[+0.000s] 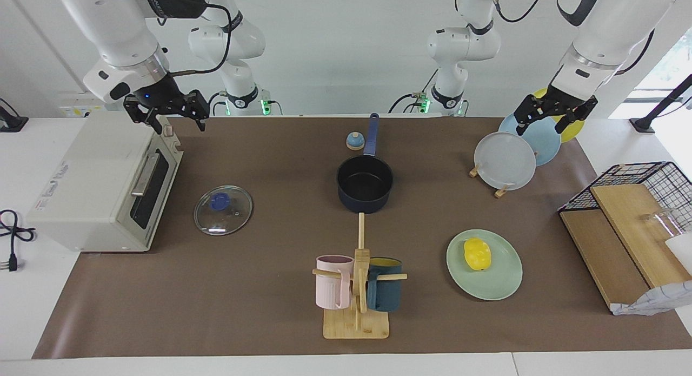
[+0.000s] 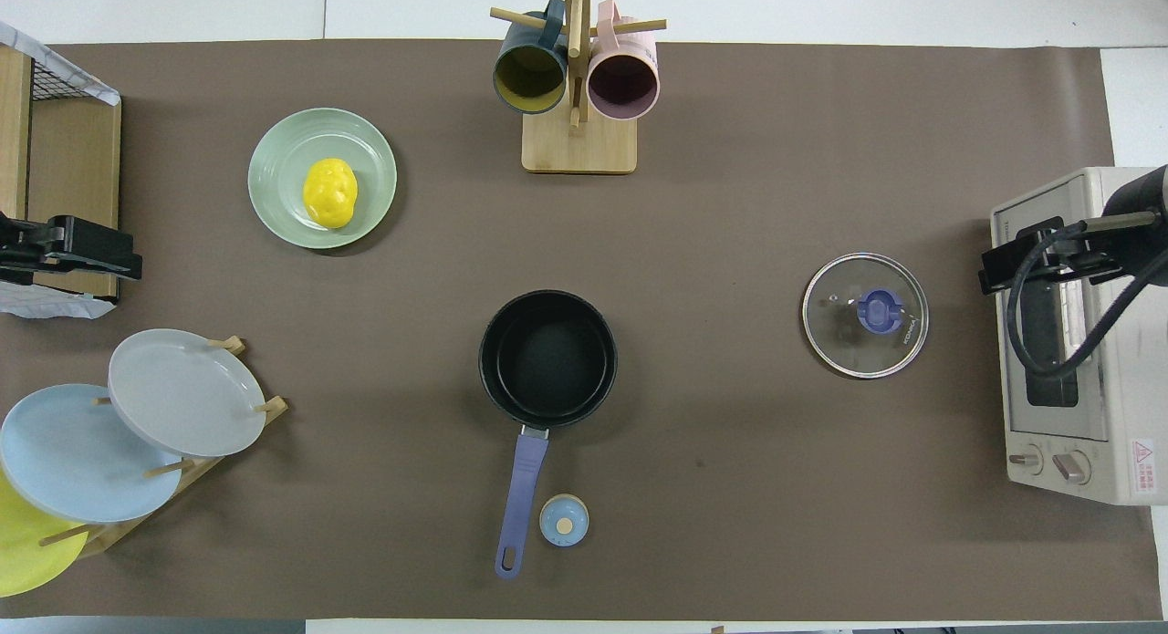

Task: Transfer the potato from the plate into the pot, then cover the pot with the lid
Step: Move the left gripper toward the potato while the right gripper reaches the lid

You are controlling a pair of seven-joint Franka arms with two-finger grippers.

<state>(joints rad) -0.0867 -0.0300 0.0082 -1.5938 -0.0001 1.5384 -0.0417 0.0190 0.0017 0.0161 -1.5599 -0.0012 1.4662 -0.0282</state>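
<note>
Left end effector [image 1: 556, 115] near plate rack [image 1: 486, 173].

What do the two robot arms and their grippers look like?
Both arms are glossy white with rounded joints, black bands and silver wrist rings. Black cables run along them, and green lights glow at the bases. The left gripper and the right gripper are black, angular, two-fingered.

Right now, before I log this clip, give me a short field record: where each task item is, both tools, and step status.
potato: on the plate, toward the left arm's end
pot: mid-table, empty, uncovered
lid: flat on the table, toward the right arm's end
left tool: open, raised near the plate rack
right tool: open, raised over the toaster oven
status: transfer not begun
</note>
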